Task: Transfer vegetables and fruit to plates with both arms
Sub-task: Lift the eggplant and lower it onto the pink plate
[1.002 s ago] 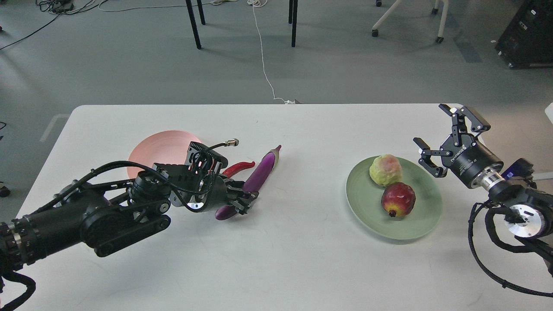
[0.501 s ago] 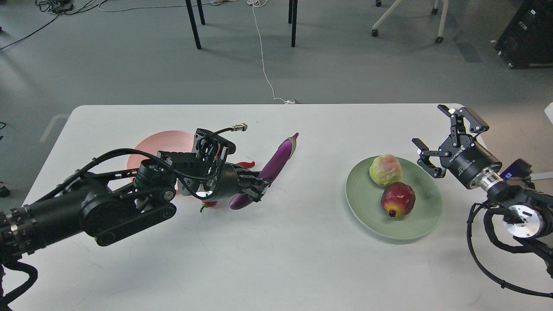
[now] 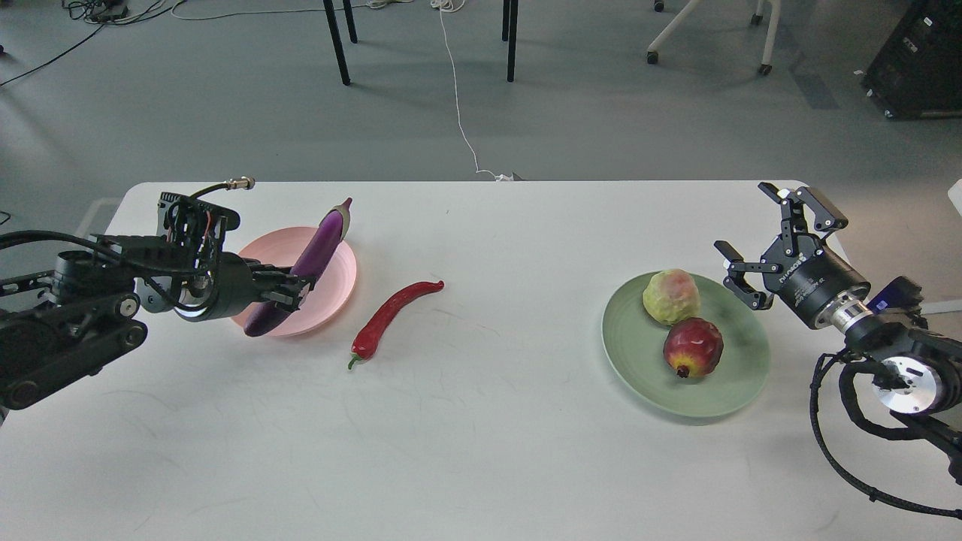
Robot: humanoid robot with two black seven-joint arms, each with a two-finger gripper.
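My left gripper (image 3: 291,289) is shut on the purple eggplant (image 3: 316,252) near its lower end and holds it tilted over the pink plate (image 3: 342,278). The red chili pepper (image 3: 391,315) lies on the table to the right of that plate. The mint green plate (image 3: 721,383) at the right holds the yellow-green fruit (image 3: 670,296) and the dark red fruit (image 3: 693,346). My right gripper (image 3: 766,244) is open and empty, just right of the green plate's far edge.
The white table (image 3: 496,443) ends close behind the pink plate and the right gripper. Chair legs and cables stand on the grey floor beyond. A black box stands at the far right corner.
My left arm has lifted the eggplant and carried it left, from beside the chili to over the pink plate. The chili now lies uncovered. The right arm has barely moved.
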